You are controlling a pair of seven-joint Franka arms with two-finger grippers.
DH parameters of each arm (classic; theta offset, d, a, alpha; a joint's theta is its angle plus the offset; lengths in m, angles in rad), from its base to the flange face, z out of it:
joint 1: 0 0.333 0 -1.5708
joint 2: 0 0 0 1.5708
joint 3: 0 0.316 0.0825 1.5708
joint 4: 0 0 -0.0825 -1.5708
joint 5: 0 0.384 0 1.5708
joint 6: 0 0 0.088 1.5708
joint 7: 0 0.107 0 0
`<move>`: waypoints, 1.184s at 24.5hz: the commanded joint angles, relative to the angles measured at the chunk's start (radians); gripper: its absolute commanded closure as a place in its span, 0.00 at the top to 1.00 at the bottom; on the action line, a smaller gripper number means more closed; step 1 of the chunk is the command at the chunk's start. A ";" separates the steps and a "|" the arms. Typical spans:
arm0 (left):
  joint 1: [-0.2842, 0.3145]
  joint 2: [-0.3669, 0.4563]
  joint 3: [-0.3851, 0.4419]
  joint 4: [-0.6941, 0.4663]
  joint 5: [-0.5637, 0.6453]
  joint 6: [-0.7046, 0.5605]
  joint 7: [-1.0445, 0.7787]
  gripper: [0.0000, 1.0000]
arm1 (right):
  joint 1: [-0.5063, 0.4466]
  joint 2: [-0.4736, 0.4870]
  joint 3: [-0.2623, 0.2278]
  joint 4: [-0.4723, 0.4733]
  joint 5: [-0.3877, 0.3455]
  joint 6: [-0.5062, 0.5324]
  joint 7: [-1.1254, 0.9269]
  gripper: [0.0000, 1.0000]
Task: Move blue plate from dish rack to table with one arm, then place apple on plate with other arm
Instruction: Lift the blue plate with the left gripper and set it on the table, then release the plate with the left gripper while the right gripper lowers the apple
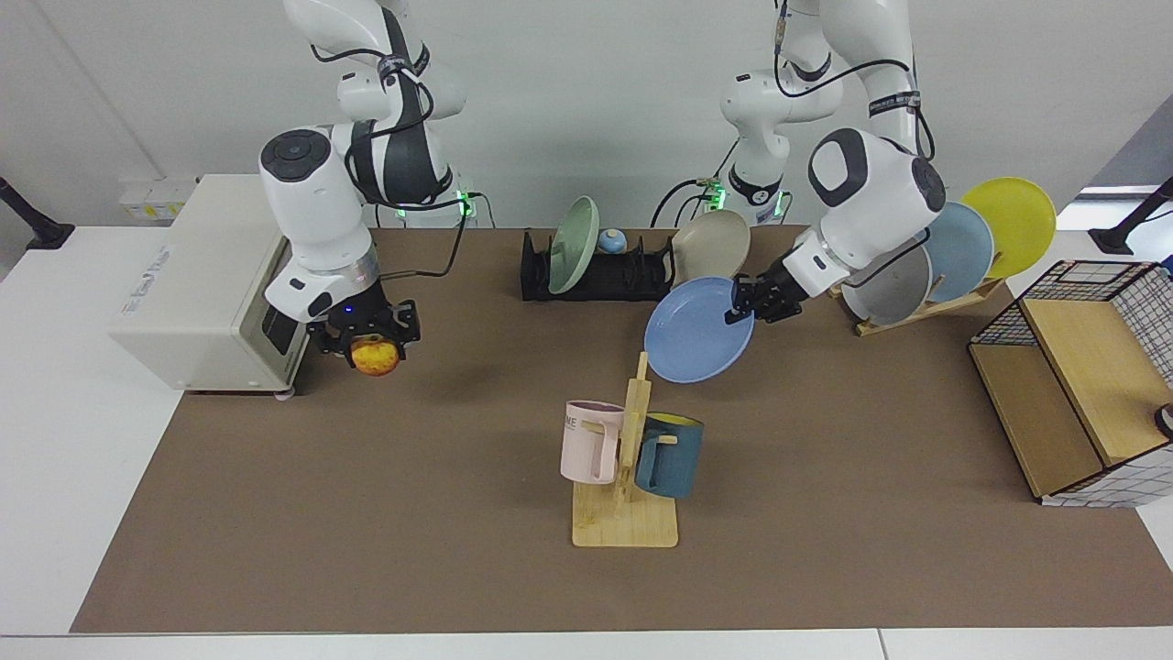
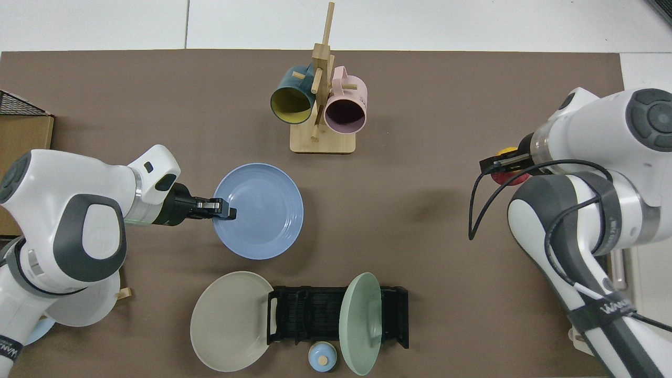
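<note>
The left gripper [image 1: 753, 302] pinches the rim of the blue plate [image 1: 696, 332], holding it level in the air above the brown mat, between the black dish rack [image 1: 596, 275] and the wooden mug stand [image 1: 626, 477], clear of both. The right gripper [image 1: 367, 332] is clamped around the apple [image 1: 375, 355], lifted off the desk [image 1: 55, 440] just in front of the white oven [image 1: 206, 284] near the desk's end.

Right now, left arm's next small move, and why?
Probably lower the plate flat onto the mat. The left hand grips its rim, out of the rack, above bare mat. The right hand holds the apple, still moving.
</note>
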 commanded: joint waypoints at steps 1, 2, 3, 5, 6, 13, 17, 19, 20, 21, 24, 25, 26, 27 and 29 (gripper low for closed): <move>0.055 0.065 -0.014 0.032 -0.124 0.016 0.093 0.00 | 0.025 -0.036 0.003 -0.041 -0.033 -0.024 0.065 0.00; 0.055 0.071 -0.015 0.033 -0.139 0.030 0.093 0.00 | 0.016 -0.046 0.003 -0.057 -0.033 -0.024 0.059 0.00; 0.055 0.085 -0.015 0.033 -0.147 0.043 0.096 0.00 | 0.009 -0.051 0.001 -0.068 -0.033 -0.021 0.047 0.00; 0.055 0.136 -0.025 0.039 -0.158 0.073 0.117 0.00 | -0.008 -0.054 0.003 -0.076 -0.033 -0.012 0.027 0.00; 0.044 0.160 -0.029 0.039 -0.170 0.088 0.128 0.00 | -0.002 -0.053 0.003 -0.076 -0.032 -0.007 0.033 0.00; 0.044 0.190 -0.087 0.033 -0.236 0.122 0.156 0.00 | 0.048 -0.023 0.005 -0.076 -0.029 0.048 0.136 0.00; -0.012 0.194 -0.095 0.033 -0.221 0.171 0.156 0.19 | 0.084 -0.013 0.003 -0.105 -0.029 0.097 0.202 0.00; -0.023 0.196 -0.095 0.032 -0.219 0.211 0.156 0.30 | 0.102 -0.005 0.005 -0.117 -0.021 0.116 0.251 0.00; -0.026 0.196 -0.094 0.032 -0.219 0.217 0.154 0.38 | 0.119 0.003 0.005 -0.117 -0.018 0.123 0.277 0.00; -0.028 0.196 -0.095 0.030 -0.218 0.218 0.154 0.43 | 0.137 0.009 0.005 -0.116 -0.017 0.132 0.297 0.00; -0.048 0.197 -0.094 0.030 -0.201 0.231 0.146 0.53 | 0.151 0.013 0.005 -0.110 -0.014 0.148 0.329 0.00; -0.053 0.197 -0.094 0.032 -0.185 0.240 0.136 0.55 | 0.153 0.013 0.005 -0.110 -0.010 0.146 0.332 0.00; -0.057 0.200 -0.094 0.033 -0.176 0.249 0.122 0.56 | 0.154 0.012 0.005 -0.110 -0.010 0.146 0.341 0.00; -0.057 0.200 -0.094 0.033 -0.165 0.252 0.107 0.56 | 0.157 0.013 0.006 -0.111 -0.010 0.146 0.355 0.00; -0.057 0.196 -0.094 0.038 -0.130 0.252 0.076 0.56 | 0.188 0.023 0.006 -0.110 -0.010 0.151 0.399 0.00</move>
